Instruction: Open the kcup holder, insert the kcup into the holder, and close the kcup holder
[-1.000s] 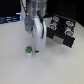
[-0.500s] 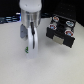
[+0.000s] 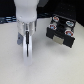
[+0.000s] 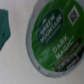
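While the kcup point(image 4: 56, 36) lies free, the hand's point(image 3: 26, 50) opening cannot be told.

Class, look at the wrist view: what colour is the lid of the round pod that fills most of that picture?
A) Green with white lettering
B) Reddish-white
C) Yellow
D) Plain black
A. In the wrist view the kcup shows a green lid with white lettering inside a white rim; the reddish-white tops belong to the pods seated in the kcup holder in the exterior view.
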